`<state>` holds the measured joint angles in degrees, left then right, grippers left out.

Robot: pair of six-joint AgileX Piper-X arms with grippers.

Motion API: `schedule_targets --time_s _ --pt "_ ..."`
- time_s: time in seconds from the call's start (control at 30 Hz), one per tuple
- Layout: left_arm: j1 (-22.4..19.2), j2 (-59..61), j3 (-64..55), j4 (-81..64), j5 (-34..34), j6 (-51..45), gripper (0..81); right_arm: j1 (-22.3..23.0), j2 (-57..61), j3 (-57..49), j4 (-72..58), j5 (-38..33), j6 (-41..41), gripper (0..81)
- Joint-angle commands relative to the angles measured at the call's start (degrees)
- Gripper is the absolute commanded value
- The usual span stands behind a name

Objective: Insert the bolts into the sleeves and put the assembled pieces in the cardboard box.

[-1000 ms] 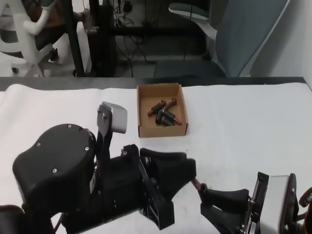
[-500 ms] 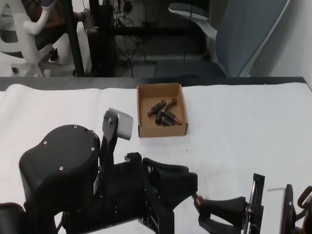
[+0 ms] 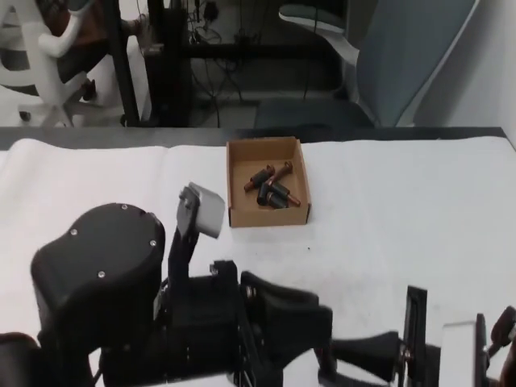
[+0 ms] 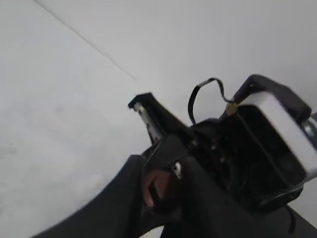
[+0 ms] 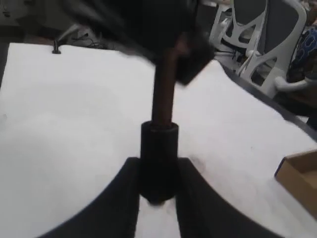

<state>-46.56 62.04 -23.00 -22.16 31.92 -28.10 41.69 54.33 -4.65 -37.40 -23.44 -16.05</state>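
**Bolt meets sleeve at the near edge of the bench**

The right claw [image 5: 157, 193] was clamped on the black sleeve [image 5: 158, 148]. The left claw [image 4: 159, 187] was clamped on the brown bolt [image 5: 162, 94], and the bolt's end sat at the sleeve's mouth. So this looked like the pushing-in step. Next, the bolt would need to go in straight and lined up, or it might jam. The cardboard box [image 3: 268, 215] sat well apart, farther back on the white bench [image 3: 403, 210] — with done pieces [image 3: 274, 192] inside.
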Motion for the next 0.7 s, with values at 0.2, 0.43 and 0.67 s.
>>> schedule_targets --time_s 0.2,0.43,0.67 --pt "-0.27 0.07 0.09 3.67 4.02 3.95 47.6 0.15 -0.31 -2.20 -5.54 1.75 2.36 0.6" --pt "0.64 -0.42 -0.06 3.43 -0.97 -0.13 70.0 0.15 -0.31 -2.23 -1.77 6.66 4.81 0.6" --pt "4.91 -13.25 -0.24 -0.73 0.76 3.65 59.8 0.00 -0.14 -7.36 12.37 18.65 10.08 0.6"
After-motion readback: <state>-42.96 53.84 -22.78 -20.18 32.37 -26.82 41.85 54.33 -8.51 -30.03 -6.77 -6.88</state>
